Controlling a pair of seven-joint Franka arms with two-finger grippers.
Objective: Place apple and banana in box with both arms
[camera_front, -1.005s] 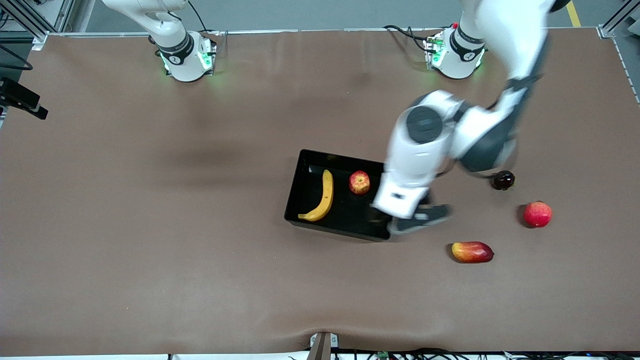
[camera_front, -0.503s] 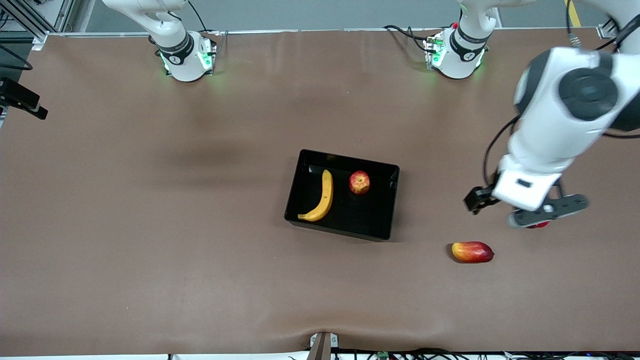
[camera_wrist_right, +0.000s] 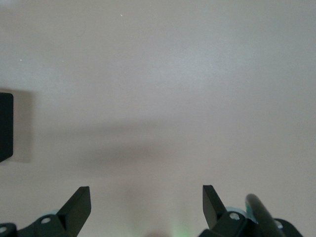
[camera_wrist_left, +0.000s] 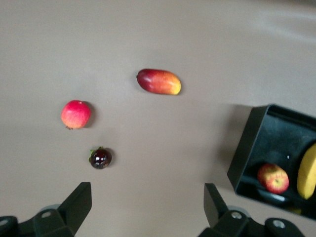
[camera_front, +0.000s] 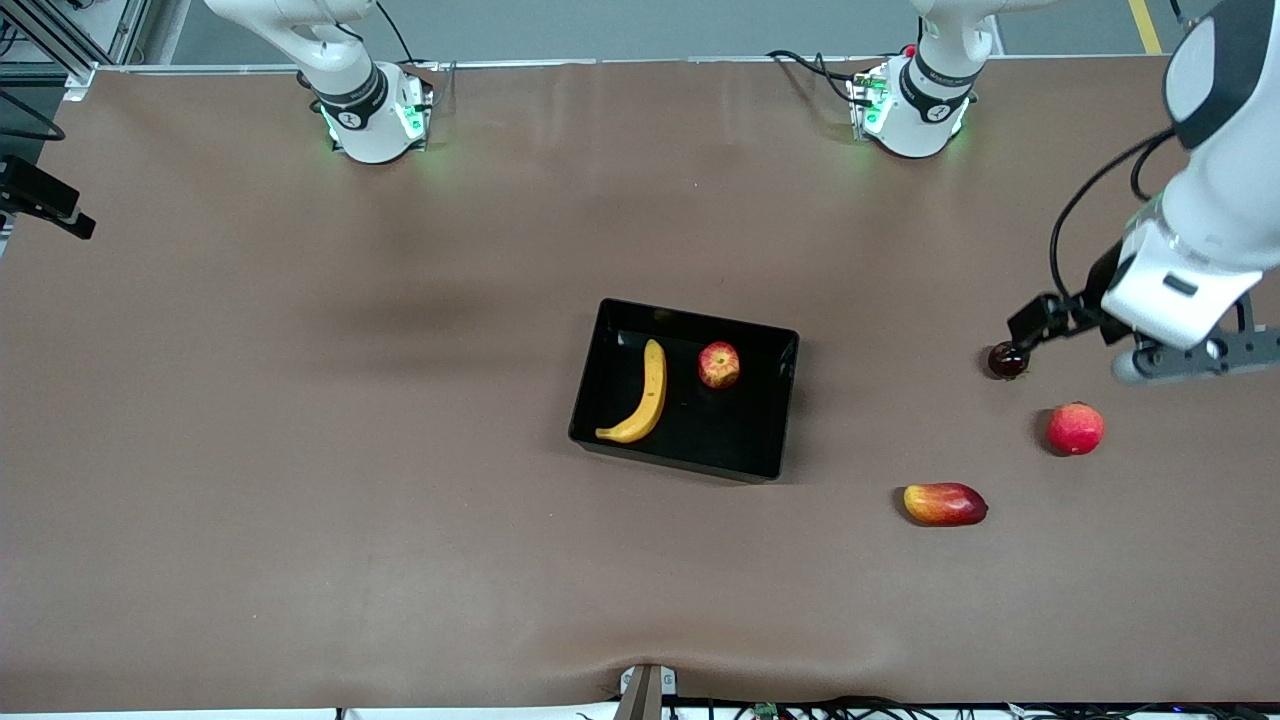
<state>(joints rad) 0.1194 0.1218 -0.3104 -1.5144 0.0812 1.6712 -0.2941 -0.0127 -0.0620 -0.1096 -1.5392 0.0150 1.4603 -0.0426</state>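
The black box [camera_front: 787, 400] sits mid-table. In it lie the yellow banana [camera_front: 640, 395] and the streaked red apple [camera_front: 719, 364], side by side and apart. My left gripper [camera_front: 1190, 360] hangs high over the table toward the left arm's end, well clear of the box. In the left wrist view the left gripper [camera_wrist_left: 147, 202] is open and empty, with the box [camera_wrist_left: 247, 153], apple [camera_wrist_left: 273, 177] and banana [camera_wrist_left: 307, 170] off at the edge. My right gripper [camera_wrist_right: 146, 202] is open and empty over bare table, with a box corner [camera_wrist_right: 5, 126] in sight; it shows at the left edge of the front view.
Toward the left arm's end lie a red-pink round fruit [camera_front: 1075, 428], a red-yellow mango-like fruit [camera_front: 945, 503] and a small dark fruit [camera_front: 1007, 360]. They also show in the left wrist view: round fruit [camera_wrist_left: 75, 114], mango-like fruit [camera_wrist_left: 158, 81], dark fruit [camera_wrist_left: 100, 158].
My left arm has swung away from the box toward its own end of the table, empty. The apple and banana stay in the box. The right arm has not moved.
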